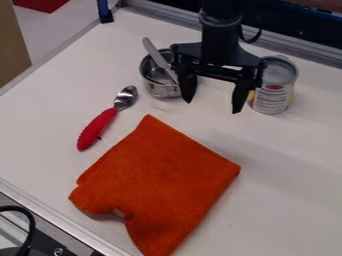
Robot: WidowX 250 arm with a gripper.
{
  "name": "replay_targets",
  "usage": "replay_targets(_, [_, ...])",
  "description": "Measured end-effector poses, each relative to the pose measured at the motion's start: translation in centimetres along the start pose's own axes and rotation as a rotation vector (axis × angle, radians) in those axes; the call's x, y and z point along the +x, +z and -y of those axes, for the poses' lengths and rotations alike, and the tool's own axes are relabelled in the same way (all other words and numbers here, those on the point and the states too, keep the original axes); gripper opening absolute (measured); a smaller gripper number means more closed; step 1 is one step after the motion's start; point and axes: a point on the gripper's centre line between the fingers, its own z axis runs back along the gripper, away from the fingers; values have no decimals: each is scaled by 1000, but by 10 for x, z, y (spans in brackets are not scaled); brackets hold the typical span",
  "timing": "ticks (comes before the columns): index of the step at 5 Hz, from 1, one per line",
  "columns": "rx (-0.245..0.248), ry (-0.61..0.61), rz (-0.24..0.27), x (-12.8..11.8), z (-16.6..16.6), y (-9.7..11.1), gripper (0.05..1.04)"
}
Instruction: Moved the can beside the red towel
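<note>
White table (287, 165), metal rail (294, 45) along its far edge. Gripper (212, 105) hangs over the far half, fingers spread wide, a gap of tabletop seen between the tips. Can (275, 92) upright just behind the finger on the view's right; contact can't be told. Pot (160, 91) by the other finger, knife (155, 56) leaning in it. Spoon (100, 126) nearer. Towel (167, 175) lies flattish toward the near edge, a stretch of tabletop between it and the can.
</note>
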Motion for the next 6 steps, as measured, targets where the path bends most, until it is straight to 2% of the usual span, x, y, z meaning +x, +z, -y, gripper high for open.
replay_targets(1, [9, 4, -31, -4, -1, -9, 1001])
replay_targets(2, [-1, 118, -11, 15, 3, -7, 1001])
replay_targets(3, [-4, 224, 44, 38, 7, 0, 1001])
replay_targets(4, [17, 358, 159, 67, 3, 10, 1001])
replay_targets(5, [-10, 382, 131, 81, 11, 14, 1001])
replay_targets(6, [-29, 353, 108, 80, 24, 16, 1001])
